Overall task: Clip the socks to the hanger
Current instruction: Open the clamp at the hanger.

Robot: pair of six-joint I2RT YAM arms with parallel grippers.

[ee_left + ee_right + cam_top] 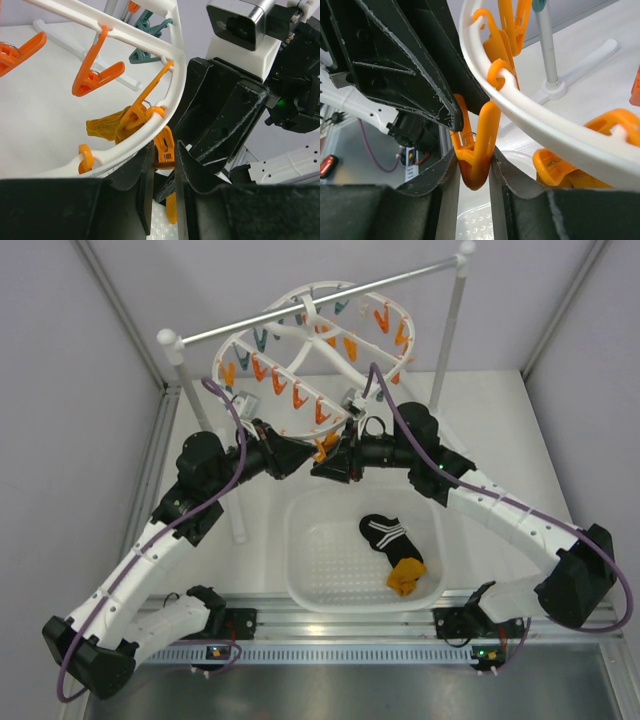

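sock hangs at hanger rim beside left gripper pinching clothespin.

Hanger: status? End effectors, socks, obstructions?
Left end effector shut on orange clothespin at hanger rim. Right end effector likewise. Mustard sock hangs at rim; striped sock, spare mustard sock in basket. End effectors crowd each other.

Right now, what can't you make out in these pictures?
- Left wrist view: the hanger rim covers the mustard sock's top, so whether it is clipped is unclear.
- Right wrist view: that sock is partly hidden by the right gripper's finger.
- Top view: the clothespin in the right gripper is partly hidden between both grippers' tips.
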